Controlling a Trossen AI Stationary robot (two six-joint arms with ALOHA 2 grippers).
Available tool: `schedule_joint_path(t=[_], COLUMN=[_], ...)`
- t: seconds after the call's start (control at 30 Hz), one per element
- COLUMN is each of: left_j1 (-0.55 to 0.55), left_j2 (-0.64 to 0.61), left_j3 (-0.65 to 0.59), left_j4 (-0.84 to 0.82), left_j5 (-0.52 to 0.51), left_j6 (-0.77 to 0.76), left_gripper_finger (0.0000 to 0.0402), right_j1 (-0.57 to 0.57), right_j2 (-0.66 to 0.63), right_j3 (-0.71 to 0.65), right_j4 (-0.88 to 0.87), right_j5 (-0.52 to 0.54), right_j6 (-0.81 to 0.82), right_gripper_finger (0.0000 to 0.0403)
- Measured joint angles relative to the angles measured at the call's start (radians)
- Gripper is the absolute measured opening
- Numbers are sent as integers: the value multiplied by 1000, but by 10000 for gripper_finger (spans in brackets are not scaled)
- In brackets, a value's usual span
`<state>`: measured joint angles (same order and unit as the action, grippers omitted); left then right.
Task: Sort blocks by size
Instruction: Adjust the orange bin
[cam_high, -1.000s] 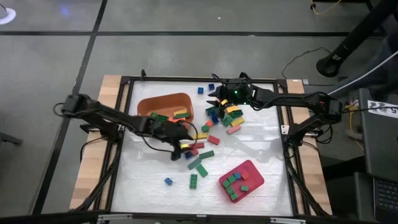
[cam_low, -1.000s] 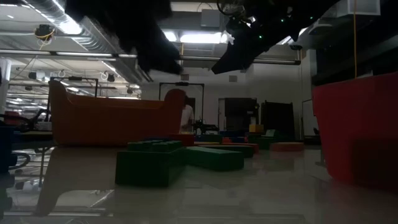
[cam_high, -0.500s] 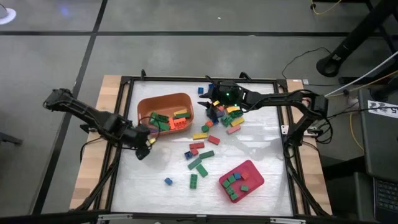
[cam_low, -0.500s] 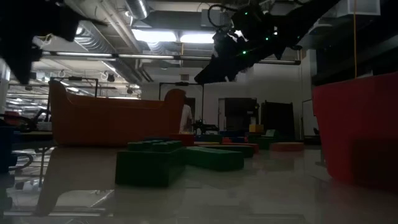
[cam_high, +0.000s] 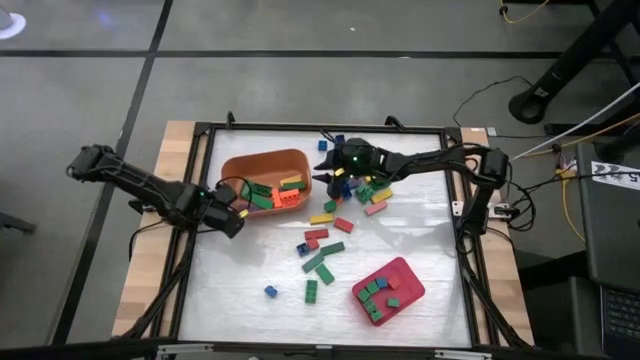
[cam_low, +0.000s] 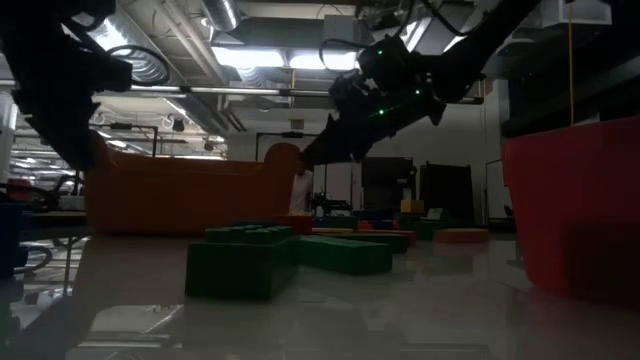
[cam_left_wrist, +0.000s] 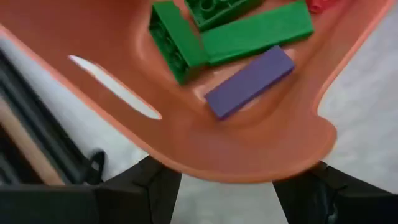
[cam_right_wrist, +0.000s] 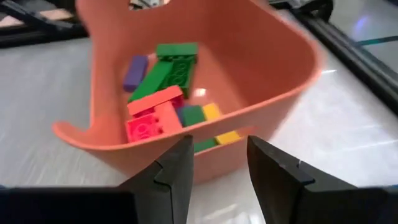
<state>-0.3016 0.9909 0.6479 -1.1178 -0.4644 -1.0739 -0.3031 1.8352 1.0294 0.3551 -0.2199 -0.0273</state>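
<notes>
The orange tub at the far left holds several long blocks, green, yellow, red and purple. More blocks lie piled at the far middle and loose on the table's middle. My left gripper is open and empty at the tub's near-left corner. In the left wrist view the tub's rim lies just ahead of the gripper. My right gripper is open and empty, above the table by the tub's right wall. It faces the tub in the right wrist view.
A pink-red tray with several small green blocks stands at the near right. A small blue block lies alone near the front. A black frame runs round the white table top. There is free room at the near left.
My left gripper has gone from the loose blocks in the table's middle toward the left edge, to the tub's near-left corner. My right gripper has gone from the far block pile toward the left, to the tub's right wall.
</notes>
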Motion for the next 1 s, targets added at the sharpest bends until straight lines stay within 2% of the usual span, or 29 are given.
schedule_joint_path(t=[0.4, 0.5, 0.8, 1.0], left_j1=[174, 223, 338, 386], left_j2=[0, 0, 0, 5], left_j3=[-4, -4, -3, -3], left_j4=[2, 43, 326, 426], left_j5=[-228, -281, -285, -279], left_j6=[264, 293, 578, 685], left_gripper_finger=[217, 217, 217, 217], right_j1=[127, 143, 124, 90], right_j2=[17, 17, -8, -22], right_j3=[-1, -1, 0, 0], right_j4=[28, 38, 2, -88], right_j5=[6, 54, 198, 272], right_j6=[-3, -3, -7, -8], right_gripper_finger=[150, 150, 150, 150])
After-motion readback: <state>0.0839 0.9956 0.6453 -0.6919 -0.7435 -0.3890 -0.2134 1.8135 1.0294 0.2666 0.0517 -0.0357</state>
